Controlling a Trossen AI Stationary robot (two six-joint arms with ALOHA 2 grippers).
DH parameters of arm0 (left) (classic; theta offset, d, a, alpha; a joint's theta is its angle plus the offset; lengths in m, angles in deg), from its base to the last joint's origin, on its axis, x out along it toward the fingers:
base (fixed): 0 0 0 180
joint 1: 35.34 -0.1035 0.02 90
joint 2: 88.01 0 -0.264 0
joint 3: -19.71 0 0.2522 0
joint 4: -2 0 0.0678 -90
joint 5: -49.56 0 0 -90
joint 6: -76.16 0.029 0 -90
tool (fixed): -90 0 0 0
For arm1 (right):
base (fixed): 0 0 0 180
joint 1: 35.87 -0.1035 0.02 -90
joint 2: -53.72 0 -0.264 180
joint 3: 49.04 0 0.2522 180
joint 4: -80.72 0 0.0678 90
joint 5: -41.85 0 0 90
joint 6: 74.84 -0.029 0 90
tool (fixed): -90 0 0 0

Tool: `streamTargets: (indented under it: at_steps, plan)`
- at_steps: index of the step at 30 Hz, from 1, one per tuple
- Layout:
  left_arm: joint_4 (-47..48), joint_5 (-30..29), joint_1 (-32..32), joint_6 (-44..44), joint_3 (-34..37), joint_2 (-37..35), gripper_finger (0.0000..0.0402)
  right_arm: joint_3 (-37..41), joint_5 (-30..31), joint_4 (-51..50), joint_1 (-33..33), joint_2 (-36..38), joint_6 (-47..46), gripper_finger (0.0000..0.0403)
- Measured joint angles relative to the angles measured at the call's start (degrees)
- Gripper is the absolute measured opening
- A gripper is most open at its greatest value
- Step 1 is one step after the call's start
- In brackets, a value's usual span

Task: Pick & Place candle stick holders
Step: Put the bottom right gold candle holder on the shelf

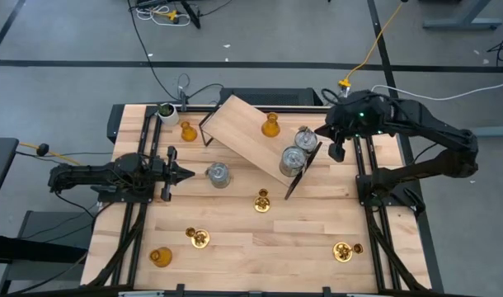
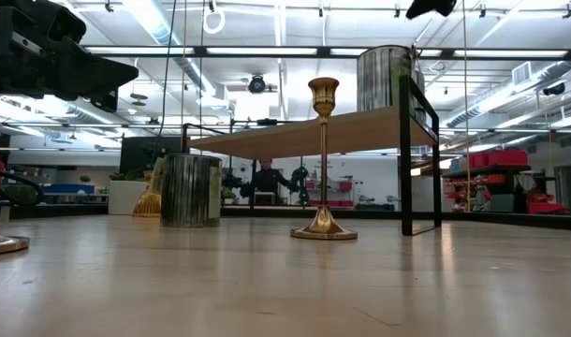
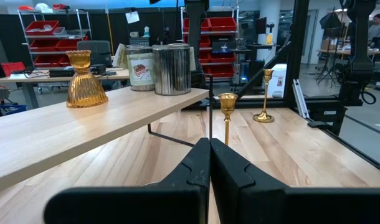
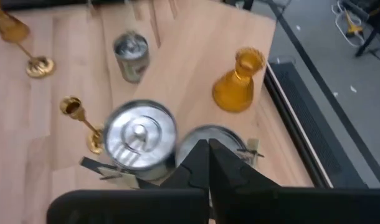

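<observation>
Though poised above the shelf [image 1: 243, 132], right gripper [image 4: 208, 146] jaws pressed together, empty (left gripper [image 3: 210, 144] likewise).

Six candle stick holders were seen. On the raised wooden shelf [image 1: 243, 128], an amber glass holder [image 1: 270, 125] was stood upright, with two silver-grey metal cylinders [image 1: 293, 159] placed close together near the shelf's right end. A third metal cylinder [image 1: 218, 174] was stood on the surface [image 1: 260, 247] beside the shelf. Two further amber glass holders were found on the surface, one at the back left [image 1: 188, 131] and one at the front left [image 1: 159, 257]. Three slim brass sticks with round bases were spread across the surface: centre [image 1: 262, 200], front left [image 1: 199, 238] and front right [image 1: 343, 251].
</observation>
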Motion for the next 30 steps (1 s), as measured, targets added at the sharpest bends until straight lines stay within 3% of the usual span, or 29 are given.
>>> streamTargets:
  at_steps: [9,19,30]
  plan:
    - [0.00,0.02,0.01,0.00,-0.01,0.00,0.0012,-0.02,-0.03,0.11,-4.43,1.96,-3.82,0.0017]
    - [0.00,0.00,-0.01,0.00,-0.02,0.00,0.0012,0.44,-0.80,-0.05,-14.19,2.43,-7.62,0.0018]
    - [0.00,0.00,0.01,0.00,0.00,0.00,0.0012,12.58,-0.82,3.77,-22.84,2.85,-10.86,0.0018]
